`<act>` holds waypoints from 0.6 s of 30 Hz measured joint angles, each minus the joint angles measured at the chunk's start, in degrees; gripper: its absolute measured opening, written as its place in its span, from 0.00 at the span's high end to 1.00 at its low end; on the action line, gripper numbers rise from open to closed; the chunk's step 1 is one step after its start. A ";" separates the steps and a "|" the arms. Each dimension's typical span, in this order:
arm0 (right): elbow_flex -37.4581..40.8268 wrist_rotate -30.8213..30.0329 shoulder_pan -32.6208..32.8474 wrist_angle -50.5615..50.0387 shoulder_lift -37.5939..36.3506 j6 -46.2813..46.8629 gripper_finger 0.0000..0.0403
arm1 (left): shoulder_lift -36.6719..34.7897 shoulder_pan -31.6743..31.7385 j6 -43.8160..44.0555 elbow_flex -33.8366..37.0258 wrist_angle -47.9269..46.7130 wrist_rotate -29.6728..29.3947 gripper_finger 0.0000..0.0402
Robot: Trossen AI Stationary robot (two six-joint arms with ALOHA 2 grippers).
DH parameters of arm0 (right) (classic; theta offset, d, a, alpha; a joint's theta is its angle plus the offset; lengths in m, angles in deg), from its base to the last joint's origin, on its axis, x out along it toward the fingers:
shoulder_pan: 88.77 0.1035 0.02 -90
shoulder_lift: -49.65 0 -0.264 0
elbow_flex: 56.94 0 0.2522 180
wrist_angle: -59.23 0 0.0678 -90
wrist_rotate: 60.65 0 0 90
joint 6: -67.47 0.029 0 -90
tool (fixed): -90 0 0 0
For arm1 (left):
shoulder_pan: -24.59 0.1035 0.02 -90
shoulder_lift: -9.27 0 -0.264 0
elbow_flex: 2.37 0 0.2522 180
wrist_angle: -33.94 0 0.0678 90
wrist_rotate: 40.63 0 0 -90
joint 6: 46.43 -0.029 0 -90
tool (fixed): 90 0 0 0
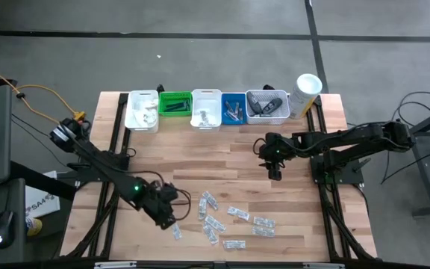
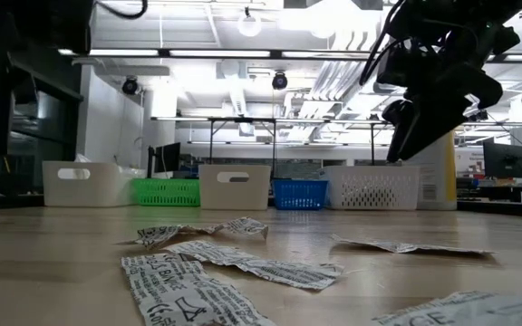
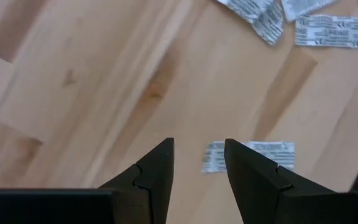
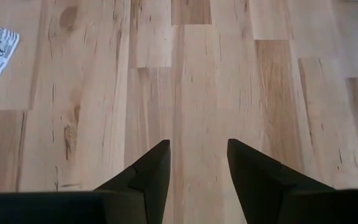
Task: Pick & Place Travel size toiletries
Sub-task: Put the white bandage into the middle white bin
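— Dark fingers of the left gripper (image 3: 199, 177) stand spread with nothing between them, low over the wooden worktop (image 1: 222, 168) near its front edge, toward the front left corner. Just past the tips lies one printed sachet (image 3: 248, 155), flat on the boards.

— So that is the one to take?

— I judge so. To do it well the fingers should straddle the sachet's short side, come right down to the wood and close slowly; a packet that flat will slide or slip out if the tips stop high.

— And the rest of the toiletries?

— From above, the loose sachets (image 1: 234, 222) are scattered along the front edge, right of the left gripper. Along the back edge runs a row of bins: white bin (image 1: 142, 112), green bin (image 1: 175, 103), another white one, blue bin (image 1: 234, 109) and a mesh basket (image 1: 267, 107) holding dark items, perhaps razors or containers; I cannot tell which. A tall white canister (image 1: 306, 93) stands at the back right corner.

— The right arm?

— The right gripper (image 4: 197, 167) waits spread and empty over bare boards in the right half of the worktop.

— What does the table-level view add?

— How crumpled the sachets (image 2: 243, 263) are, edges lifted off the wood. The overhead view hides that, yet only it shows inside the bins.
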 joint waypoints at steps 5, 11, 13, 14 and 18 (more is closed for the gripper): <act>0.00 0.00 0.00 -0.25 0.00 -0.93 0.62 | 4.69 0.00 -0.26 -6.51 -2.87 1.85 0.65; 0.00 -0.11 0.00 -1.83 0.00 -1.97 0.62 | 9.42 0.00 -0.40 -10.33 -1.56 5.58 0.65; 0.00 -0.12 0.00 -2.17 0.00 -2.22 0.62 | 10.42 0.02 -0.43 -10.41 -0.52 6.47 0.65; 0.00 -0.09 0.00 -2.35 0.00 -2.33 0.62 | 10.72 0.08 -0.41 -10.39 0.28 7.05 0.65; 0.00 -0.05 -0.01 -3.40 0.00 -2.39 0.62 | 11.28 0.15 -0.41 -10.40 3.09 8.86 0.65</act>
